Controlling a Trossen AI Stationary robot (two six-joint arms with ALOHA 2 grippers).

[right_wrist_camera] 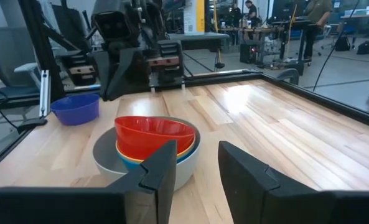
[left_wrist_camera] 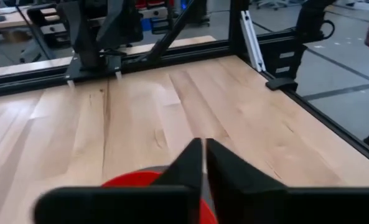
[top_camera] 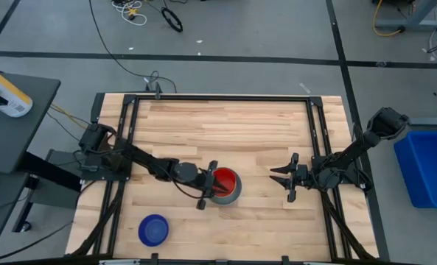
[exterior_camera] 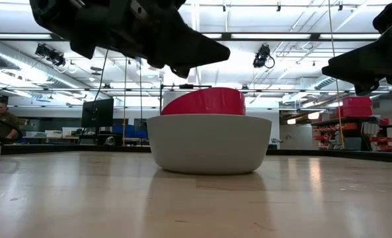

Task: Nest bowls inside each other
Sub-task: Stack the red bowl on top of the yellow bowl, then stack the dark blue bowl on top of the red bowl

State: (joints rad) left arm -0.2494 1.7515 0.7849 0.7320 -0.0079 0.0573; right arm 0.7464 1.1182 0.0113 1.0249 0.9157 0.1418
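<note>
- High: my left gripper [top_camera: 205, 185] hangs over the red bowl [top_camera: 225, 180]; glossy dark blue bowl [top_camera: 153, 230] apart
- Low: red bowl tilted inside smooth round grey bowl [exterior_camera: 209, 142]
- Left wrist: my fingers [left_wrist_camera: 187, 165] together, gripping nothing
- Right wrist: my right gripper [right_wrist_camera: 193, 165] apart, empty; yellow bowl [right_wrist_camera: 184, 148] and light blue bowl [right_wrist_camera: 129, 160] nested beneath red

Overhead straight down, low level close, wrists forward, all sharing grey bowl [exterior_camera: 209, 143]
</note>
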